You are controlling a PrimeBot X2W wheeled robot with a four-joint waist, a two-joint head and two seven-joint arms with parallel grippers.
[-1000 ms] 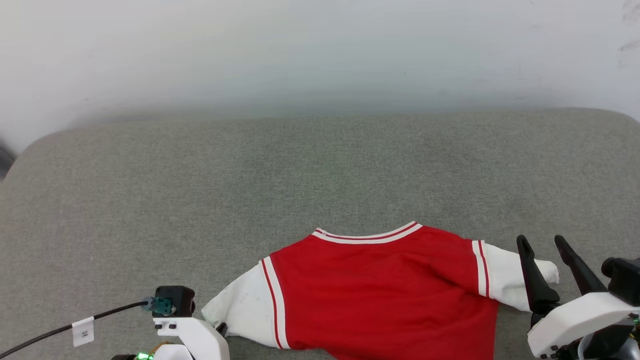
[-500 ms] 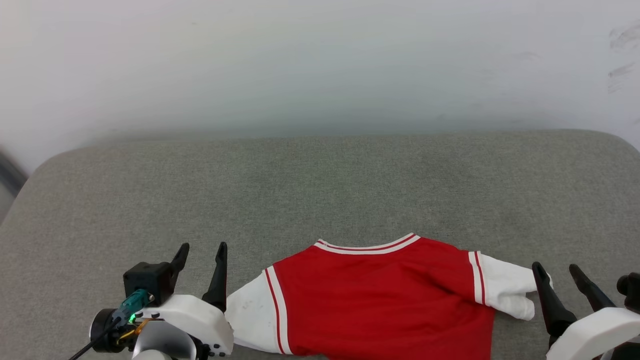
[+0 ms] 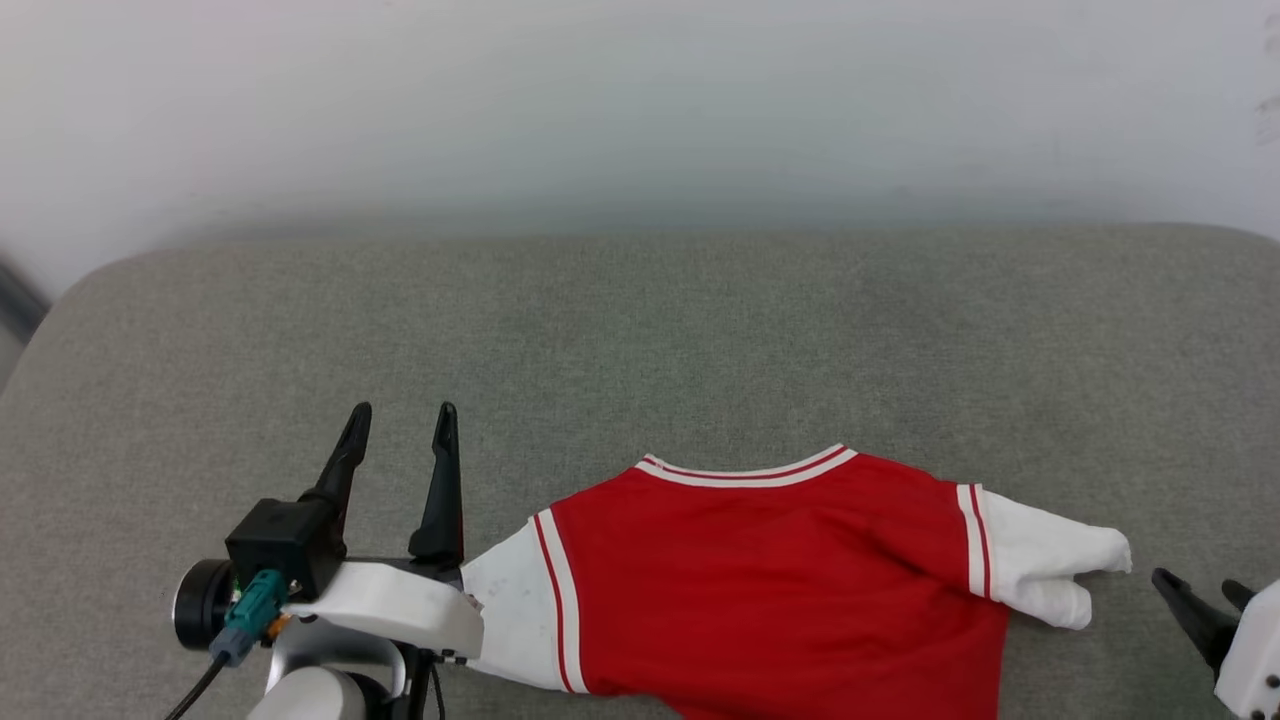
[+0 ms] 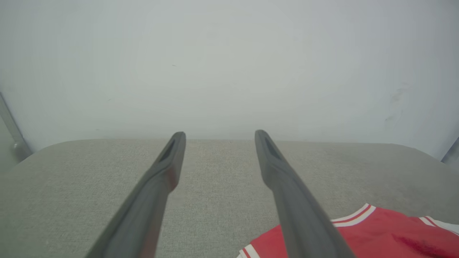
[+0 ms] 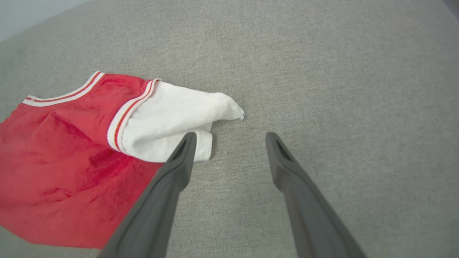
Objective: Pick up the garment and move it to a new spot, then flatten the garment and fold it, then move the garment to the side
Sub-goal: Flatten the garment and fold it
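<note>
1. Your left gripper (image 3: pixel 403 410) ends in two long, dark fingers (image 3: pixel 440 500) that taper to narrow points.
2. In the left wrist view each finger shows a thin slot (image 4: pixel 168 149) sunk into its inner face near the tip (the right gripper (image 5: pixel 230 134) has the same).
3. Behind the left fingers you have a black boxy block (image 3: pixel 285 545) and a smooth white shell (image 3: pixel 400 605).
4. A teal plug (image 3: pixel 250 605) feeds a dark cable (image 3: pixel 195 690).
5. Beside the plug sits a round black cap (image 3: pixel 195 605); under the shell, a pale grey rounded joint (image 3: pixel 310 695).
6. Your right arm wears a white cover (image 3: pixel 1252 640).

Left gripper (image 4: pixel 219 133) spread, empty — garment (image 4: pixel 376 236) lower right
</note>
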